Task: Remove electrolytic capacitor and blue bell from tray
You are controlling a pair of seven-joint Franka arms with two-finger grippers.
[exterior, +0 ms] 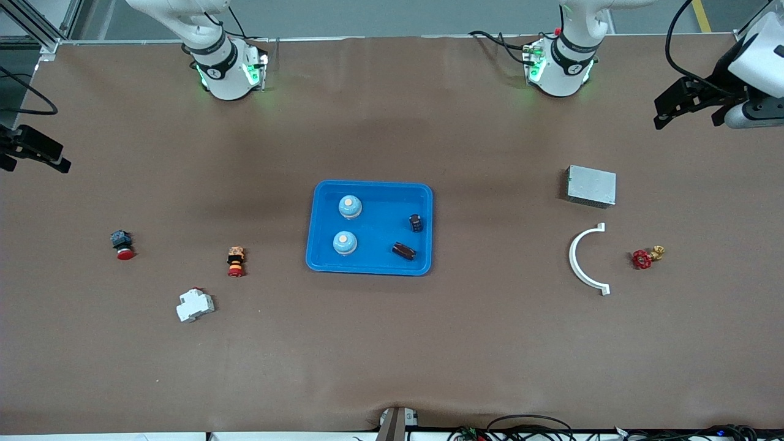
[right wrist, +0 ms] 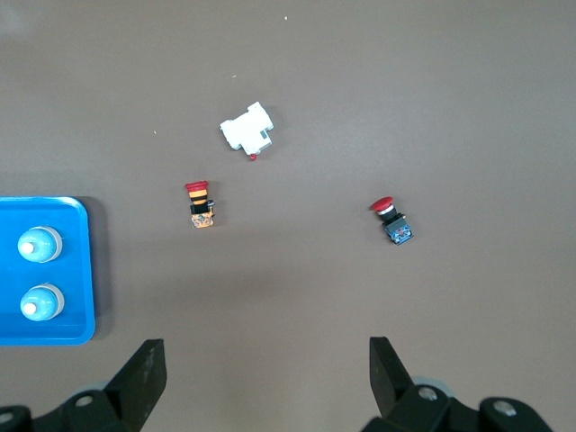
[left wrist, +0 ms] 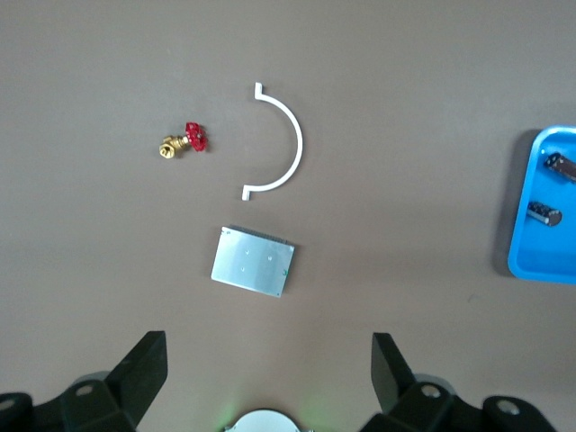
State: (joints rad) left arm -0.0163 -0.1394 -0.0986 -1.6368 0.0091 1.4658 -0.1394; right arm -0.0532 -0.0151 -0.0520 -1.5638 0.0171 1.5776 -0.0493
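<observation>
Near the table's middle lies a blue tray point(exterior: 370, 185). In it stand two light-blue bells point(exterior: 350, 206) point(exterior: 345, 242), on the side toward the right arm. Two dark capacitors point(exterior: 416, 223) point(exterior: 404, 250) rest on the side toward the left arm. My left gripper point(exterior: 686, 115) hangs open and empty over the left arm's end of the table; its wrist view point(left wrist: 270, 346) catches the tray's edge point(left wrist: 526, 256) and both capacitors point(left wrist: 544, 213). My right gripper point(exterior: 33, 159) hangs open and empty over the right arm's end; its wrist view point(right wrist: 267, 353) shows the tray's corner point(right wrist: 54, 335) and both bells point(right wrist: 40, 244).
Toward the left arm's end lie a grey metal box point(exterior: 591, 185), a white curved bracket point(exterior: 579, 260) and a red-handled brass valve point(exterior: 646, 257). Toward the right arm's end sit two red push buttons point(exterior: 122, 244) point(exterior: 236, 261) and a white breaker point(exterior: 195, 304).
</observation>
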